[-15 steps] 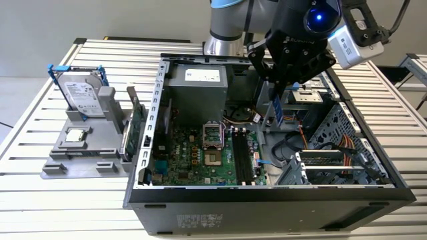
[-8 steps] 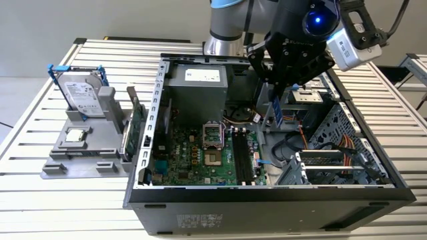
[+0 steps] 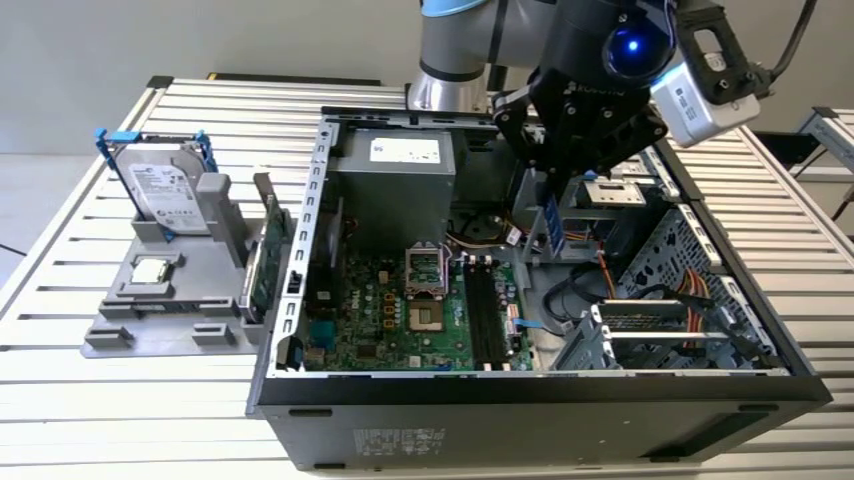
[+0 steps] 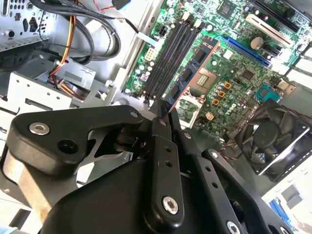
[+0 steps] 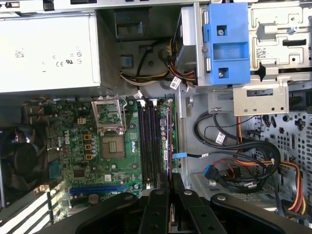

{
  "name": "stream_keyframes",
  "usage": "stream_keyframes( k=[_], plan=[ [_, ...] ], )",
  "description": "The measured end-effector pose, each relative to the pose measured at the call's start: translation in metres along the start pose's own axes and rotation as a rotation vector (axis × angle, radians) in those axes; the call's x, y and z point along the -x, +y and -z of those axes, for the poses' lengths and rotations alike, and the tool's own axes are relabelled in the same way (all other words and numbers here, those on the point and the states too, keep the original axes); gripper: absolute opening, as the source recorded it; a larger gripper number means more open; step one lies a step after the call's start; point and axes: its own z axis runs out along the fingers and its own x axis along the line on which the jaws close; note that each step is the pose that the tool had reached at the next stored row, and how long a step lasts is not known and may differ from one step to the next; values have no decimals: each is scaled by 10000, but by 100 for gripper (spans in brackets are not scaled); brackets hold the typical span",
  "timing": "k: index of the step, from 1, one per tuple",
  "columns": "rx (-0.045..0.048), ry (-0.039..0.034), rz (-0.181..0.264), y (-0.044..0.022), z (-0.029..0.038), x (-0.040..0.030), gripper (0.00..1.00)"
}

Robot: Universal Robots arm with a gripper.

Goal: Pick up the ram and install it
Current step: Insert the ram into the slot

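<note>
Gripper [image 3: 554,178] clamped on ram [image 3: 549,222], hanging above empty slots [image 3: 487,315] of motherboard [image 3: 387,310]; pickup done, seating left.

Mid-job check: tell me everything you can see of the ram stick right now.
The ram, a long thin dark circuit-board stick with a row of small black chips and a coppery long edge, is clamped in the black gripper. It hangs on edge above the green motherboard, parallel to its black memory slots, not seated.
</note>
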Motion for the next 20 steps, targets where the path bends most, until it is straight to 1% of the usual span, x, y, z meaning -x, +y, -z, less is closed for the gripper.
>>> stream_keyframes(
  k=[8,16,20],
  plan=[
    [3,-1,0,0,-9,0,0],
    [8,0,-1,-1,-49,-5,0],
    [19,1,0,-1,-81,-10,0]
  ],
)
